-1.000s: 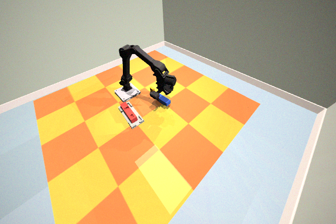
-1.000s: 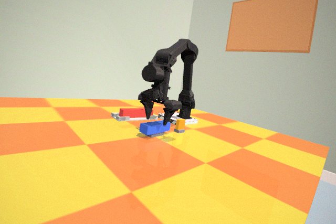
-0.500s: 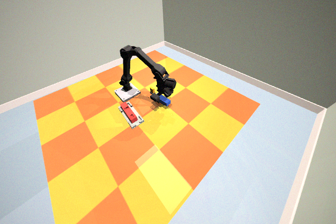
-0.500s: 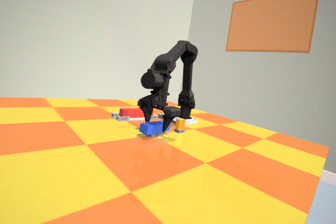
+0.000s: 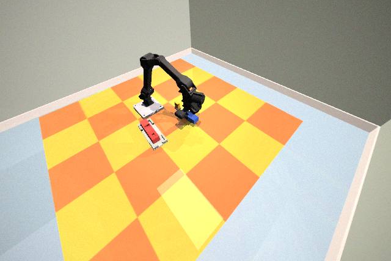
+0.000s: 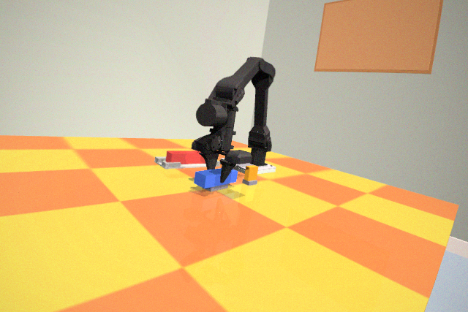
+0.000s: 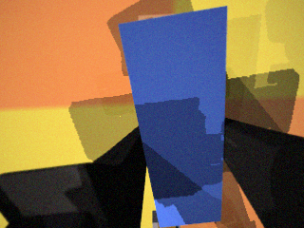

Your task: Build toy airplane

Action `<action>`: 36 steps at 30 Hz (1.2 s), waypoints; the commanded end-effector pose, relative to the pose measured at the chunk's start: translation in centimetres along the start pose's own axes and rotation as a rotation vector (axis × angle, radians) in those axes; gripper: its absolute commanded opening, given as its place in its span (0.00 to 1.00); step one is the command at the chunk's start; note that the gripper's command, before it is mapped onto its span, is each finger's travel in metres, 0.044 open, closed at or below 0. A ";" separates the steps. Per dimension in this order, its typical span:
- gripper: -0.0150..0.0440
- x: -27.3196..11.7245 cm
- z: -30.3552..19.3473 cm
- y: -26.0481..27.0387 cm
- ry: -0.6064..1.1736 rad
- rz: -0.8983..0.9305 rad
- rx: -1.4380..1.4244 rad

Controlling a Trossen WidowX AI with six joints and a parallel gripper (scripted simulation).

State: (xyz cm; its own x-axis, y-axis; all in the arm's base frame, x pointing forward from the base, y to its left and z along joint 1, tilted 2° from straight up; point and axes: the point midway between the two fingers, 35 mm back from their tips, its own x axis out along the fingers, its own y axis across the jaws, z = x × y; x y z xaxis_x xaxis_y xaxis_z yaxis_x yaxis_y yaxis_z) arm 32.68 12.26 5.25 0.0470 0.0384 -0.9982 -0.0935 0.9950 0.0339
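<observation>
The red fuselage [image 5: 149, 131] [image 6: 183, 157] lies lengthwise in the pale jig [image 5: 162, 142] [image 6: 170, 165] and looks flat. The blue wing [image 5: 192, 117] [image 6: 205, 179] [image 7: 180, 62] is level on a small grey stand [image 6: 219, 188]. My gripper [image 6: 218, 174] [image 7: 176, 125] points down over the wing, shut on it, with one finger against each long side. In the top view the fingertips are mostly hidden. The orange-yellow tail fin [image 5: 177, 105] [image 6: 251, 172] stands upright on its own grey stand, beside the wing toward the arm's base.
The arm's white base plate [image 5: 148, 109] [image 6: 269, 168] is behind the tail fin and close to one end of the jig. The jig is off to the side of the wing, across the checkered orange and yellow mat [image 5: 201, 169] [image 6: 204, 225].
</observation>
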 end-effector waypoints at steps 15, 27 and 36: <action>0.25 -3.1 0.4 0.1 0.004 0.000 0.006; 0.25 -6.9 0.6 0.2 0.004 0.000 0.006; 0.25 -9.8 0.4 0.1 0.004 0.000 0.006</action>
State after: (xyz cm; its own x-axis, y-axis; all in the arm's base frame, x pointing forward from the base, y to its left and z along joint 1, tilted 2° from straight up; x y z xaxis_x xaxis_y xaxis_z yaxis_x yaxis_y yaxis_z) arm 32.67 12.07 14.06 0.0397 0.0354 -0.9986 -0.0878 0.9956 0.0318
